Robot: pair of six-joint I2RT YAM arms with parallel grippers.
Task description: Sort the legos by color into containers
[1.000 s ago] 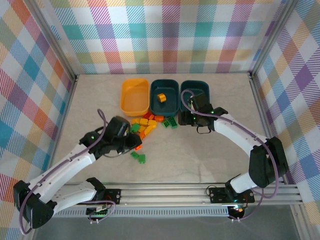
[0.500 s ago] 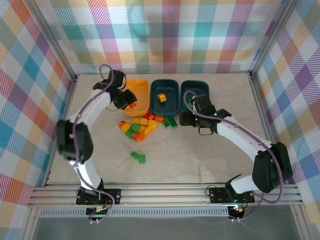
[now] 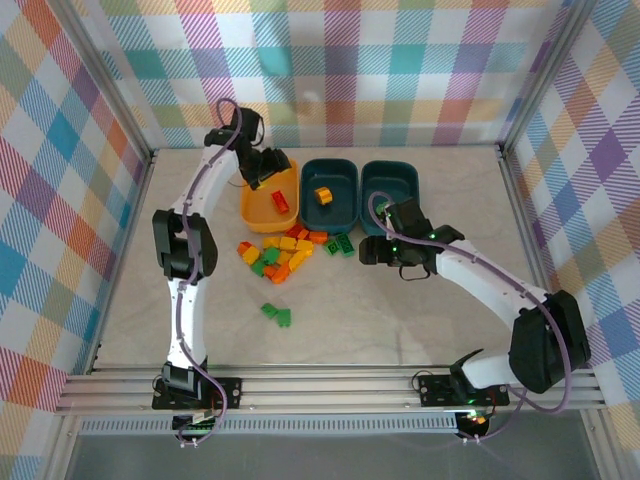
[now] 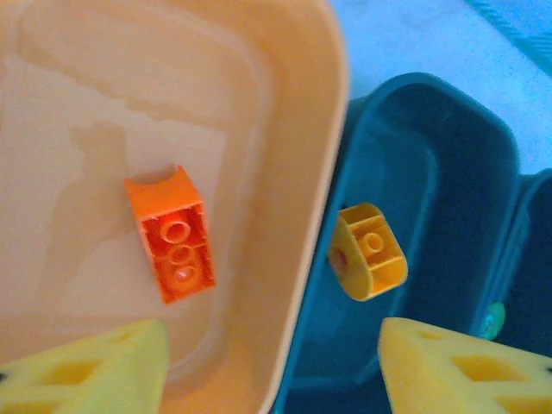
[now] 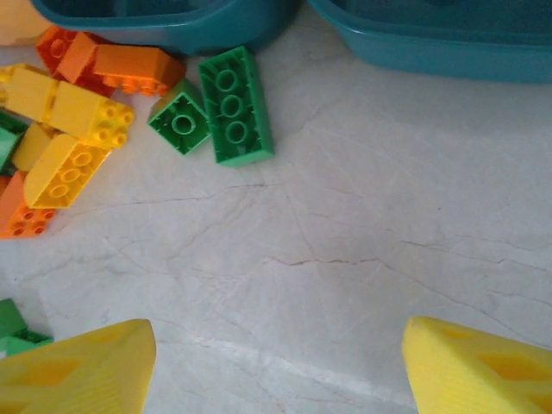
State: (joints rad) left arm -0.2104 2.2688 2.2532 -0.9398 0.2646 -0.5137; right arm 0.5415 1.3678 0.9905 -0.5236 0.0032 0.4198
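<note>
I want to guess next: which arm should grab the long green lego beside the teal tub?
The right. The right gripper hovers open just short of the long green plastic brick, while the left gripper is away over the orange-yellow plastic tub.

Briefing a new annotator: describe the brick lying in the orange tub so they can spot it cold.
At the far side of the table stand three tubs in a row; take the leftmost, the orange-yellow tub. One red-orange brick lies alone on its floor. The teal tub beside it holds a yellow brick, and every other red-orange brick sits in the loose pile on the table.
</note>
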